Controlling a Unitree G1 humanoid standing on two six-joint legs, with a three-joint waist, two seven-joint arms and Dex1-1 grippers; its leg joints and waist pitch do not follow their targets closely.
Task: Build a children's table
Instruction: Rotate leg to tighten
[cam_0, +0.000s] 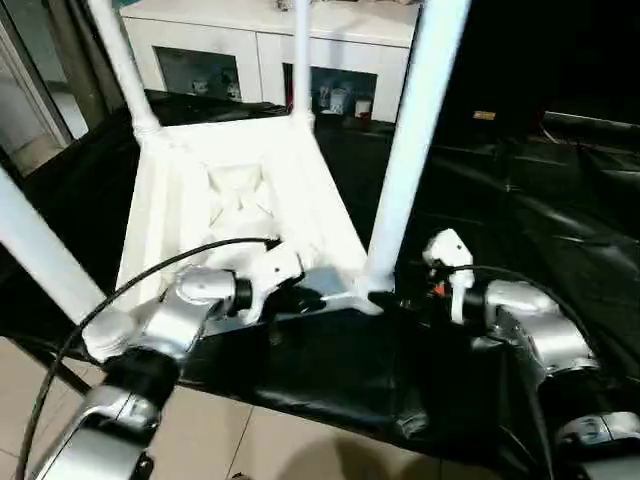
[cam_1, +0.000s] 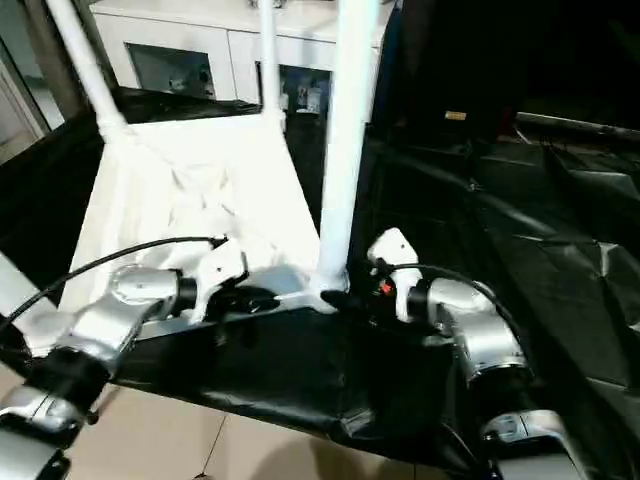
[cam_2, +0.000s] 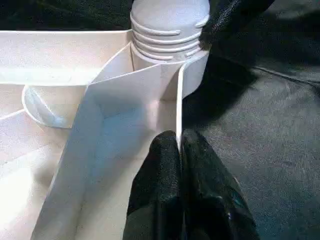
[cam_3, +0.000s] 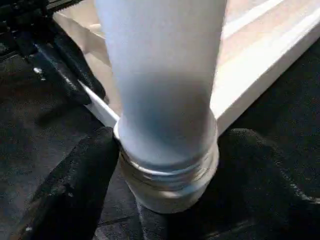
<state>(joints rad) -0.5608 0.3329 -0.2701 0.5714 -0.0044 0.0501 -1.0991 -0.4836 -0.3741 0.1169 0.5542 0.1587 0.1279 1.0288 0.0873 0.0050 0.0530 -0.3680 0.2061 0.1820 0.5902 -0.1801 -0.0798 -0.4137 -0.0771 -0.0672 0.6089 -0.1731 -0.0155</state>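
The tabletop (cam_2: 125, 100) rim is pinched by the left gripper (cam_2: 179, 150), fingers closed on its thin wall. The tabletop lies upside down on black sheeting (cam_0: 560, 230), 4 legs up. The near leg (cam_3: 162, 85) base is flanked by the right gripper (cam_3: 165, 165), fingers spread wide.

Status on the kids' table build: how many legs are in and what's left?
Done: the tabletop lies upside down with four legs standing in its corner sockets.
In hand: the left gripper pinches the rim wall near the near-right leg; the right gripper straddles that leg's base, fingers either side, threads showing above the socket.
Left: probably tightening that leg, then flipping the table upright.
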